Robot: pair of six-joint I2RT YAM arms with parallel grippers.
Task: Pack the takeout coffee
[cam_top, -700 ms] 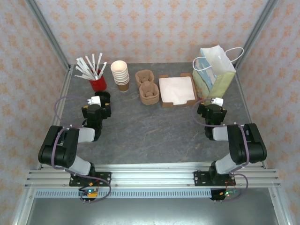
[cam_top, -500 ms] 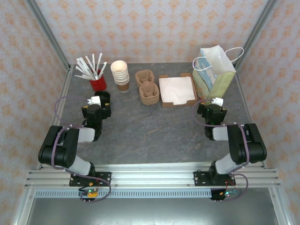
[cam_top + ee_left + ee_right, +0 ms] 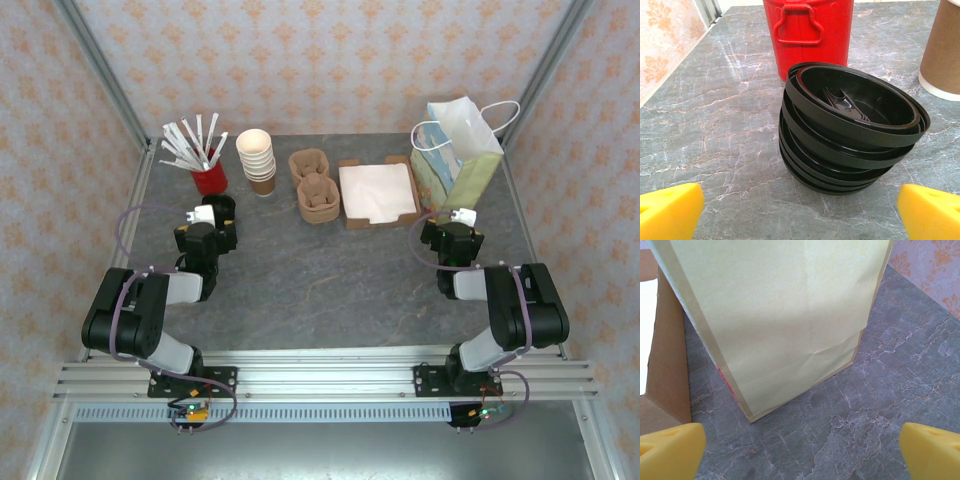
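Observation:
The lidded takeout coffee is out of view. A stack of loose black lids (image 3: 850,130) stands just ahead of my left gripper (image 3: 800,215), whose yellow fingertips (image 3: 667,210) sit wide apart with bare table between them; it is open. From above, this gripper (image 3: 207,225) rests low beside the lids (image 3: 222,208). My right gripper (image 3: 800,455) is also open and holds nothing, facing the foot of the pale yellow-green paper bag (image 3: 785,315). In the top view it (image 3: 455,228) sits just in front of the bag (image 3: 460,155), which stands upright with its mouth open.
A red holder (image 3: 209,178) with white stirrers and a stack of lidless cream cups (image 3: 257,160) stand behind the lids. Brown cup carriers (image 3: 315,185) and a cardboard tray of napkins (image 3: 378,192) lie at the back centre. The tray's wall (image 3: 665,365) adjoins the bag.

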